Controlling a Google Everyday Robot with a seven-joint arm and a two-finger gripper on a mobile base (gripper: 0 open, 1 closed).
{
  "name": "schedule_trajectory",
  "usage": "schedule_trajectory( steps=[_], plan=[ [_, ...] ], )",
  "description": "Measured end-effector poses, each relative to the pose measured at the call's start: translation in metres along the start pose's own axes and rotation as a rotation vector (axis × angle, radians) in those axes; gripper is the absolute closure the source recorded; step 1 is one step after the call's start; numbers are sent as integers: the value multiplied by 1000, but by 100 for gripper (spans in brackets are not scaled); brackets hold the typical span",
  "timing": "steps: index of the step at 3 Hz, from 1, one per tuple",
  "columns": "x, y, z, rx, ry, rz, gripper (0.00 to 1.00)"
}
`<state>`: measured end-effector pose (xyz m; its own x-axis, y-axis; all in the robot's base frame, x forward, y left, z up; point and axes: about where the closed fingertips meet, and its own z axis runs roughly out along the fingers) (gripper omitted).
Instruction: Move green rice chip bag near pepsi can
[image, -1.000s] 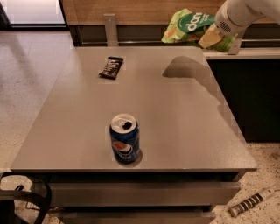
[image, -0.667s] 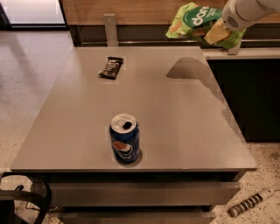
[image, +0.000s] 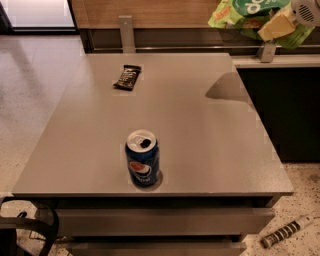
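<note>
Gripper: my gripper (image: 276, 27) is up in the top right corner of the view, in the air beyond the table's far right corner. Its pale yellow fingers are clamped onto the bag.

Green rice chip bag: the green rice chip bag (image: 239, 10) hangs in my grasp, lifted clear of the table. It is crumpled, with the dark-green oval and white letters facing the camera. Its top is cut off by the frame edge, and a strip of it shows to the right, behind my fingers.

Pepsi can: the pepsi can (image: 143, 165) stands upright near the front edge of the table, a little left of centre. Logo forward, silver top showing, tab opening dark.

Bag to can: well apart. The bag is high at the far right and the can is down at the near edge.

Candy bar wrapper: a dark-brown candy bar wrapper (image: 127, 76) lies flat on the far left part of the table, apart from the can and from the bag.

Table: the grey table (image: 200, 145) fills the middle of the view, with only the can and the wrapper resting on it.

Shadow: a dark shadow (image: 227, 88) falls on the tabletop's far right side, below the bag and my gripper.

Metal post: a metal post (image: 126, 33) stands upright behind the far edge of the table.

Floor: a striped rod (image: 284, 233) lies on the speckled floor at lower right, near the table's base.
</note>
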<state>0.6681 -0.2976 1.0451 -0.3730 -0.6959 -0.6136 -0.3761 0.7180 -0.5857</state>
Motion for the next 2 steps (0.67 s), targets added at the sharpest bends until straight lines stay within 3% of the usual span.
schedule_trajectory(
  steps=[2],
  plan=[
    [-2, 3, -7, -9, -13, -13, 100]
  ],
)
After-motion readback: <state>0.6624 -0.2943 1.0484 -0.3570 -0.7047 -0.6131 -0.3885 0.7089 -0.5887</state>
